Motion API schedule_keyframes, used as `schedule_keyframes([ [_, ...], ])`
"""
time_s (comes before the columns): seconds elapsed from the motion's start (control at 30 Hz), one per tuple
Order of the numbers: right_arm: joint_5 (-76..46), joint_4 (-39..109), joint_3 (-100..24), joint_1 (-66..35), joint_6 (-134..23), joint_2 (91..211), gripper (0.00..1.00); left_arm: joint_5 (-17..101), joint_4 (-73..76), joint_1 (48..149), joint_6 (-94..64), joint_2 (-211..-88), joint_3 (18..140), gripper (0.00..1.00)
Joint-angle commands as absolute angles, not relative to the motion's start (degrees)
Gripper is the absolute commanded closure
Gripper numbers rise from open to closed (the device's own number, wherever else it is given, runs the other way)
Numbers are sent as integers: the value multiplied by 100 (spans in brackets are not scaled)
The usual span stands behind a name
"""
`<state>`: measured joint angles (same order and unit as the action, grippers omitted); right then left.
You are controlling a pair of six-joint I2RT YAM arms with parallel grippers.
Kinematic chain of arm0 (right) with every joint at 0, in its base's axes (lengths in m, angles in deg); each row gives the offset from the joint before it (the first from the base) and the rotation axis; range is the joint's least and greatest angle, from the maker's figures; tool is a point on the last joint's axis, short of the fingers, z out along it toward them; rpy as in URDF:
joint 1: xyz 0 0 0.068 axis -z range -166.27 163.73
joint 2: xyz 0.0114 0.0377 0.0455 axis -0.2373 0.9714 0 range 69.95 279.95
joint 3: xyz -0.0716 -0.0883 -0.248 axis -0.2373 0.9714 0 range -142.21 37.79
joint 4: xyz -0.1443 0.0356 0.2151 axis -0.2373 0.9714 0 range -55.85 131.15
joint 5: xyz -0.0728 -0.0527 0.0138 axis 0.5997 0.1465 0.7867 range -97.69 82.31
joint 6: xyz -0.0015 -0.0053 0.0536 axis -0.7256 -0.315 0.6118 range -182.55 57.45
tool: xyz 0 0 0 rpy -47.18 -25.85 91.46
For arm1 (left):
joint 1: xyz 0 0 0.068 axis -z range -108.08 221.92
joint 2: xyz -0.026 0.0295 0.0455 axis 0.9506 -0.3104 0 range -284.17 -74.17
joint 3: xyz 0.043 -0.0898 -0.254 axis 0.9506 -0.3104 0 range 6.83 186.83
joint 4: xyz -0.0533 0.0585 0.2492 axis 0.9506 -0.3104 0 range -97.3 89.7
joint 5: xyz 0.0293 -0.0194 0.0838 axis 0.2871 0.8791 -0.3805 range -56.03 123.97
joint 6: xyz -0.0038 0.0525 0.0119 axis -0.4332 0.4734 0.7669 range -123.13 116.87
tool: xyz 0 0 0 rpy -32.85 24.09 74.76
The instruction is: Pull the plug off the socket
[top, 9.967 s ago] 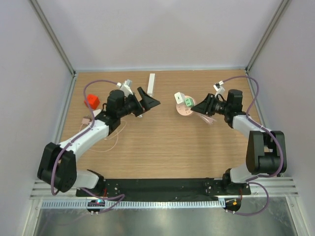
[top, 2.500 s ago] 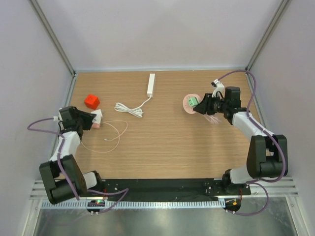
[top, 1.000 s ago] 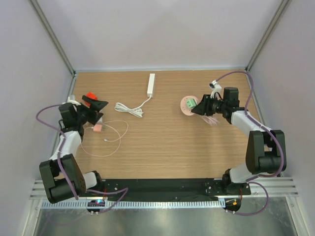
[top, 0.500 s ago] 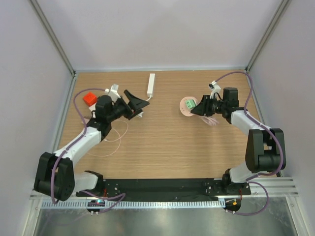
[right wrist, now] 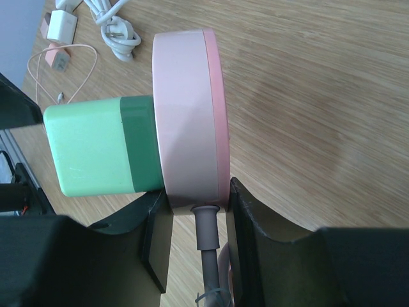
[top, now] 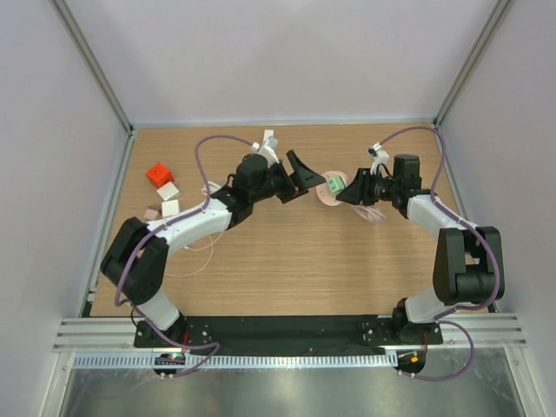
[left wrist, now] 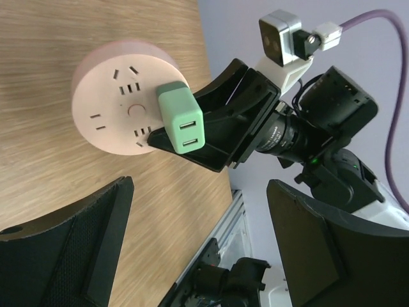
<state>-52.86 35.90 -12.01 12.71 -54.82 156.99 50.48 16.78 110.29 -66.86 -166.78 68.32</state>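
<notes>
The round pink socket (top: 323,197) is tipped up on its edge at the right of the table, with the green plug (top: 334,184) seated in its face. My right gripper (right wrist: 195,198) is shut on the socket's (right wrist: 185,115) rim, just where its grey cord (right wrist: 206,236) comes out. The plug (right wrist: 96,150) sticks out to the left of it. My left gripper (top: 304,177) is open and hangs just left of the plug, facing it. In the left wrist view the plug (left wrist: 179,118) and socket (left wrist: 121,96) lie ahead of the wide-open left gripper (left wrist: 198,192), not between its fingers.
A red block (top: 159,175) and two small white adapters (top: 168,191) lie at the far left. A thin pink cable (top: 195,252) loops on the wood near them. A white coiled cord (right wrist: 115,25) lies behind the left arm. Side walls stand close.
My left arm has swung from the table's left side across to the socket, its gripper staying open. The right gripper has held the socket still.
</notes>
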Motion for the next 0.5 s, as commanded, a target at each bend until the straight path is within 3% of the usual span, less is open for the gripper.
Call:
schedule_keyframes([
  [0.0,-5515,3177,-1415,1241,-5455,15581,99,4417,1386,11374,-6659,-16960,7405,11],
  [0.33,-5489,3186,-1424,1188,-5473,15538,99,3310,-2,11876,-6747,-17875,8688,16],
  [0.47,-5480,3186,-1424,1179,-5464,15529,99,2739,-713,12008,-6773,-18165,9154,24],
])
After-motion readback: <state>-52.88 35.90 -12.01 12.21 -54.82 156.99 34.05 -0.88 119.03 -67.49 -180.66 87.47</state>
